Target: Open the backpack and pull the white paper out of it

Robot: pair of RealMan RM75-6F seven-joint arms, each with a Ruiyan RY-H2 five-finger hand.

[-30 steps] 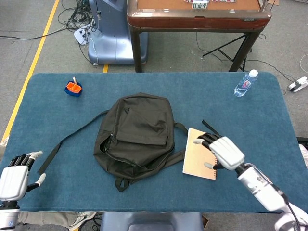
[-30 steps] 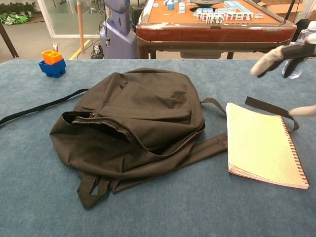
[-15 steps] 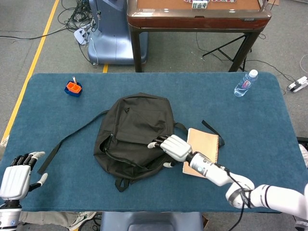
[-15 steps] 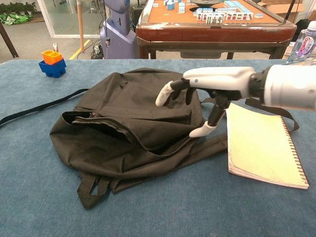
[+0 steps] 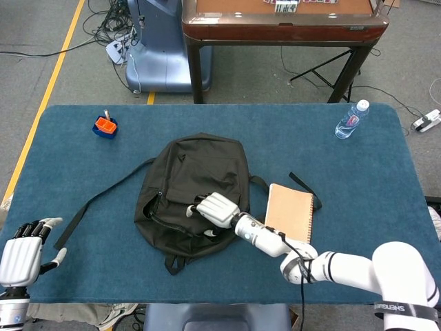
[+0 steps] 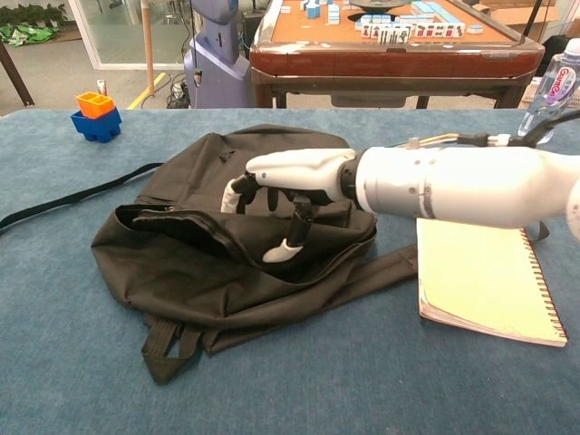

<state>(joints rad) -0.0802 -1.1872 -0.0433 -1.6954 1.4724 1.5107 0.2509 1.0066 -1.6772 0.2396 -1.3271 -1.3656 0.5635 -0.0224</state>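
Observation:
A dark olive backpack (image 5: 196, 186) (image 6: 208, 236) lies flat on the blue table, its zipper gaping along the near left side. My right hand (image 5: 215, 209) (image 6: 285, 181) is at the bag's open zipper, fingers half open and pointing left, holding nothing; whether it touches the fabric is unclear. A spiral notebook with pale pages (image 5: 291, 214) (image 6: 485, 272) lies just right of the bag. My left hand (image 5: 24, 252) rests open at the table's near left corner, seen only in the head view. No white paper shows inside the bag.
A long black strap (image 5: 103, 200) trails left from the bag. An orange and blue block holder (image 5: 105, 127) (image 6: 96, 114) stands at the far left. A water bottle (image 5: 351, 119) stands at the far right. A brown table (image 5: 282, 21) lies beyond.
My right arm has swept left from beside the notebook, across it, and to the backpack's open zipper. The left hand has barely moved.

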